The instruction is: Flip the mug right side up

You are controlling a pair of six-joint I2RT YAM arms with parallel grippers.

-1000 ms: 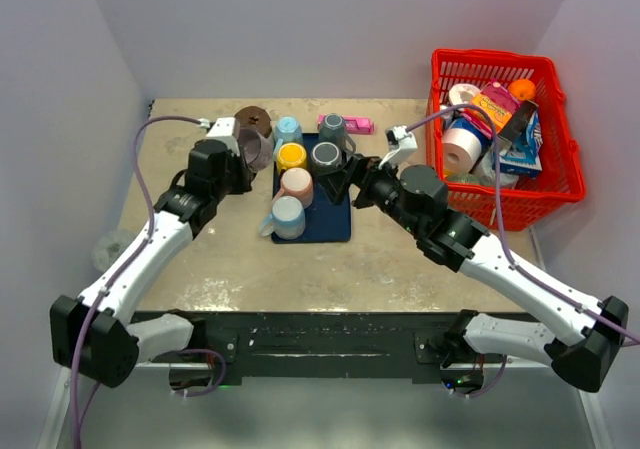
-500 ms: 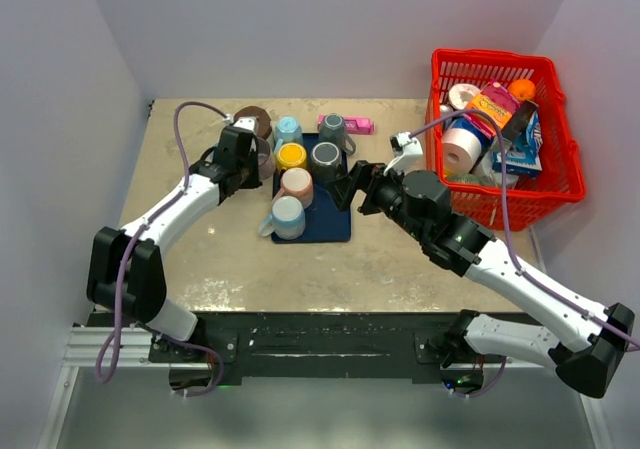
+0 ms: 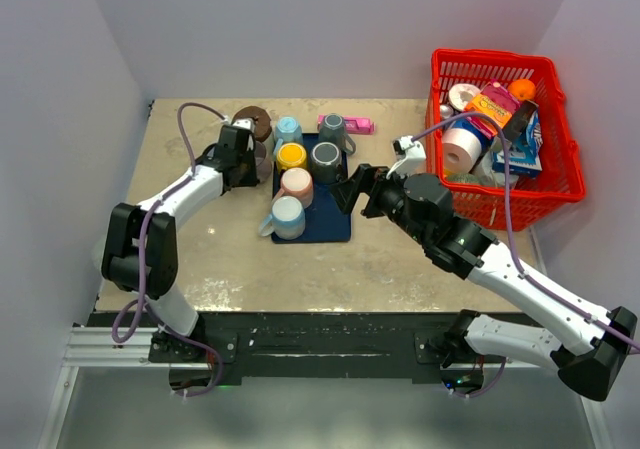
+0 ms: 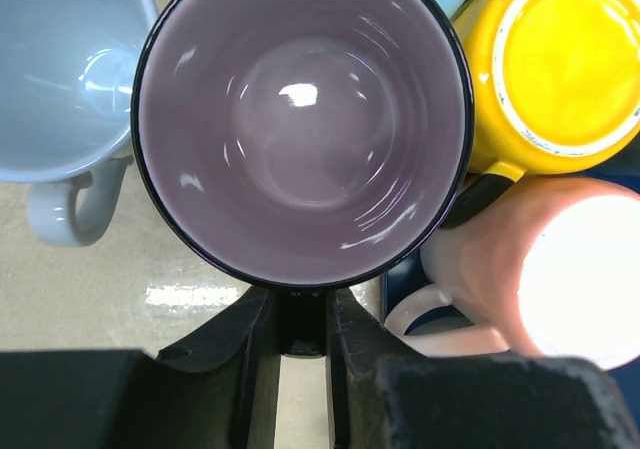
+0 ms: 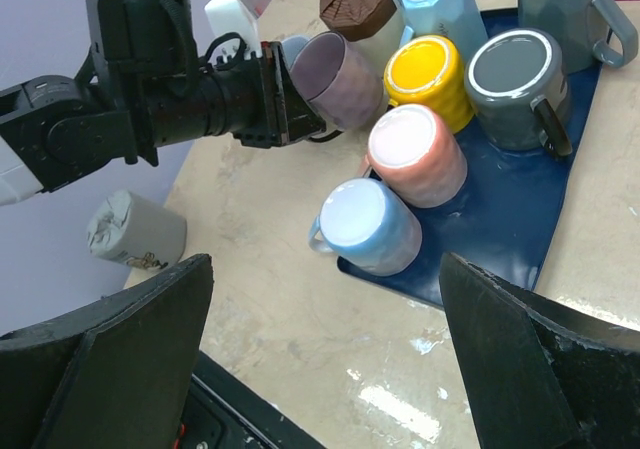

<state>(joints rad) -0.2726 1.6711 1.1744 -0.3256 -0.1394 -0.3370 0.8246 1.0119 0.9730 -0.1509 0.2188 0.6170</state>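
Gripping recorded: left gripper [image 4: 300, 314] pinched narrow on near edge of purple mug [image 4: 300, 119], mug held tilted just left of tray [image 3: 335, 224]. Mouth faced gripper, base pointed away. Right gripper [image 3: 348, 184] spread wide, empty, farther off.

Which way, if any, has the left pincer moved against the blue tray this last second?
Yes: the left pincer slid slightly right, toward the blue tray's left edge, gripping the purple mug.

no legible text except "YOU" on the pink box behind the tray, only unreadable print on packages [image 3: 497, 104] in the red basket [image 3: 555, 195]
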